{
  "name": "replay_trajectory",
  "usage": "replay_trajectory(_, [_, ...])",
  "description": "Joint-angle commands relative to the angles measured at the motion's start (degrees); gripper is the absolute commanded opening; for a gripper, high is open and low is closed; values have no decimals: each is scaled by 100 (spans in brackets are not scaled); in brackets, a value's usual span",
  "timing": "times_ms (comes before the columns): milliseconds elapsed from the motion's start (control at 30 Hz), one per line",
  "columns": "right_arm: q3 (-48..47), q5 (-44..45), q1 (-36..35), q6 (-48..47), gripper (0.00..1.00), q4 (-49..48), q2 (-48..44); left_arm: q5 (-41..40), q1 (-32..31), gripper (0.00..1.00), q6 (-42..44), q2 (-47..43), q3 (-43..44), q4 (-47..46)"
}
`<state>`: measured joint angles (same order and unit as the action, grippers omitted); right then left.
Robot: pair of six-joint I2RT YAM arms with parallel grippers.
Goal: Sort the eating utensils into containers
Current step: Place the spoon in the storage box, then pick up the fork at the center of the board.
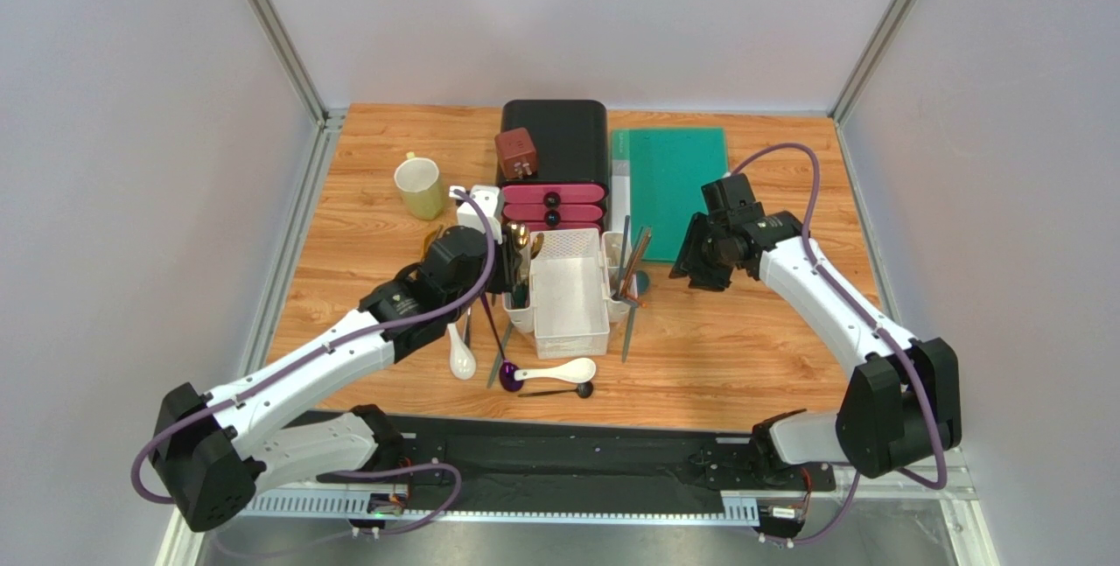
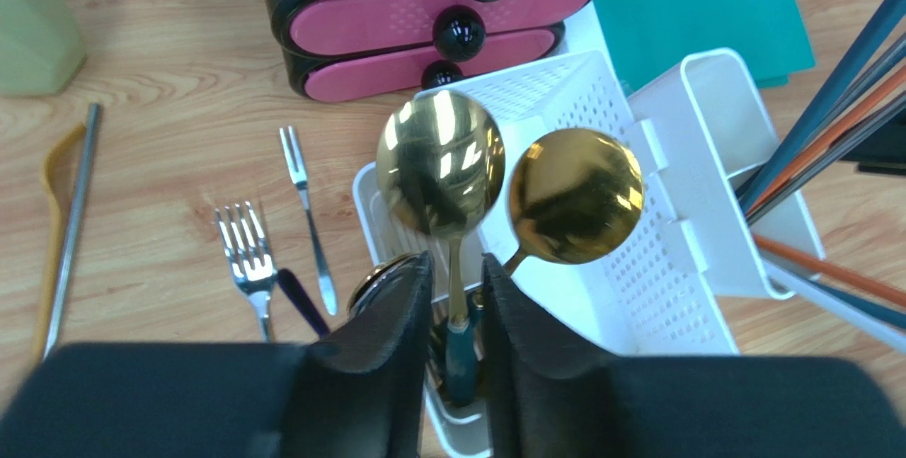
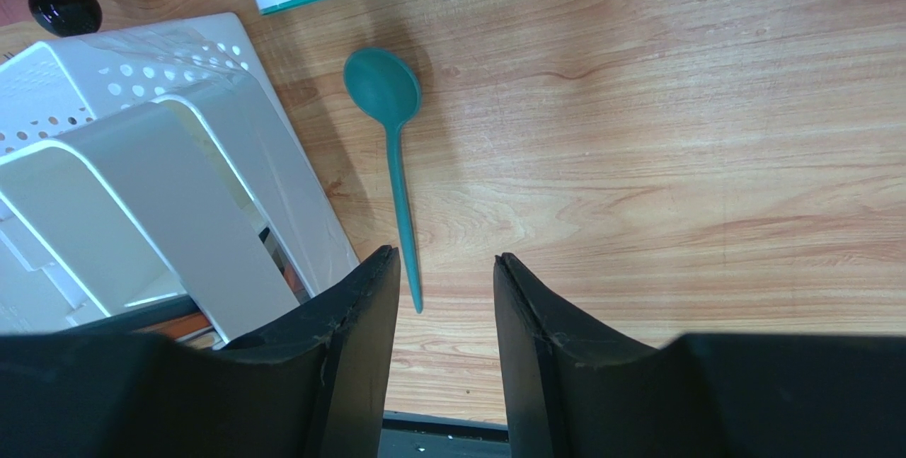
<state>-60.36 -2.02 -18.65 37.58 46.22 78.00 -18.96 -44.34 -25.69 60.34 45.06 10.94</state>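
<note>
Left pincer point(image 2: 455, 272): jaws slightly parted, straddling the stem of a round gold metal spoon point(image 2: 440, 177) that stands in a narrow side bin of the white perforated plastic caddy point(image 2: 691, 203). No grip evident. Second gold spoon point(image 2: 574, 198) alongside.
Right pincer point(image 3: 445, 299): half open, empty, above a teal plastic spoon point(image 3: 385, 86) lying on the wooden table point(image 3: 691, 161).

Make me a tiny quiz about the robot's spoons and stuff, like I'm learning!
1. True or false: the teal spoon lies inside the white caddy.
2. What stands between the two fingers of the left gripper? A: a gold spoon. B: a knife. C: a straw.
3. Fill in: the right gripper has its jaws ____, with nothing held.
Key: 1 false, it lies on the table beside the caddy; 2 A; 3 open.
</note>
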Motion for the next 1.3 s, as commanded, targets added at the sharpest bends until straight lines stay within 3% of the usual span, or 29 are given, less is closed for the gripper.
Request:
replay_trajectory(0, [112,-26,11,-84,42,-95,-241,-152,-84,48,-120,-13,266,13])
replay_trajectory(300, [314,123,11,-32,43,-113,-487,-774,-119,50,-103,-750,881,926])
replay_trajectory(433, [384,158,20,38,43,-148,-531,-1862,-93,62,187,-893,1461,1831])
replay_trajectory(500, [411,158,20,65,43,-192,-540,-2006,39,66,327,-831,1760,2348])
replay_trajectory(600, [455,158,20,117,43,-262,-496,-1577,486,70,521,-717,1779,2553])
replay_trajectory(833, [446,149,20,232,43,-368,-443,-364,1944,69,91,362,1866,3124])
replay_trajectory(1267, [560,193,134,293,43,-403,-487,507,3326,64,380,2842,2648,3450])
